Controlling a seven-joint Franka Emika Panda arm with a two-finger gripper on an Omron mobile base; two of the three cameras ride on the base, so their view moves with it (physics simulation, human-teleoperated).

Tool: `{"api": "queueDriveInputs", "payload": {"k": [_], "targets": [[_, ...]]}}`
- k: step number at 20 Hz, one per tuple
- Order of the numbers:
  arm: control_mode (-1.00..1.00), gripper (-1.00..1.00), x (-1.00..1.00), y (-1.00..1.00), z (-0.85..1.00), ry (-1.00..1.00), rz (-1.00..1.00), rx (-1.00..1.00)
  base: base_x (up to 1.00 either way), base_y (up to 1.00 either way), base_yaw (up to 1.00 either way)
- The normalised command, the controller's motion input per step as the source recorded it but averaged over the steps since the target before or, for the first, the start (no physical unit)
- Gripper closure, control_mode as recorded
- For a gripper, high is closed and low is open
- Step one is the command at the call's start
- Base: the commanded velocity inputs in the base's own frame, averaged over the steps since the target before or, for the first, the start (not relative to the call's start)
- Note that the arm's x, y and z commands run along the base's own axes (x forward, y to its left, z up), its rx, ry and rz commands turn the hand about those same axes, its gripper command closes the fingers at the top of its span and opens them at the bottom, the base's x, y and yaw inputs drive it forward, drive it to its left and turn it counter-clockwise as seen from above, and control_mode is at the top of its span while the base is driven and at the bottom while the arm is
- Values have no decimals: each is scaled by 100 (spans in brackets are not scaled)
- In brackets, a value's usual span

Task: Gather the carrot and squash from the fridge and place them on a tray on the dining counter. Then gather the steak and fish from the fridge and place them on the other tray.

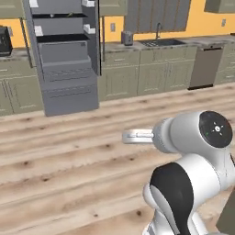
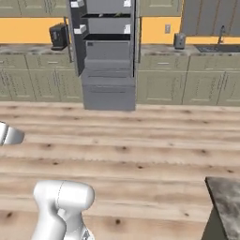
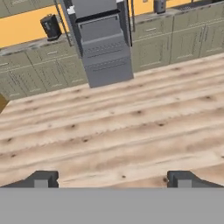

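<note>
While well short of the open grey fridge [image 3: 103,39] straight ahead across the pale wooden plank floor [image 3: 131,127], claw [image 3: 111,179] spread wide and empty, ready for produce. Carrot, squash presumably on its shelves, too distant to discern.

A wide stretch of bare pale wooden plank floor [image 3: 131,127] is seen between the robot and the open grey fridge [image 2: 108,56], with nothing standing on it. The fridge is flanked closely by grey-green base cabinets [image 2: 197,86]. A dark stone-topped bench corner [image 2: 227,199] projects at near right.
</note>
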Motion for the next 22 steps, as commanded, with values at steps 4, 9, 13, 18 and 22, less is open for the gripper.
{"api": "queueDriveInputs", "payload": {"k": [4, 9, 13, 18, 22], "targets": [[100, -100, 0, 0, 0, 0, 0, 0, 100, 0, 26], [100, -100, 0, 0, 0, 0, 0, 0, 85, -31, 22], [100, -100, 0, 0, 0, 0, 0, 0, 96, -35, 19], [100, -100, 0, 0, 0, 0, 0, 0, 100, -38, 14], [100, -100, 0, 0, 0, 0, 0, 0, 100, -33, 5]]}}
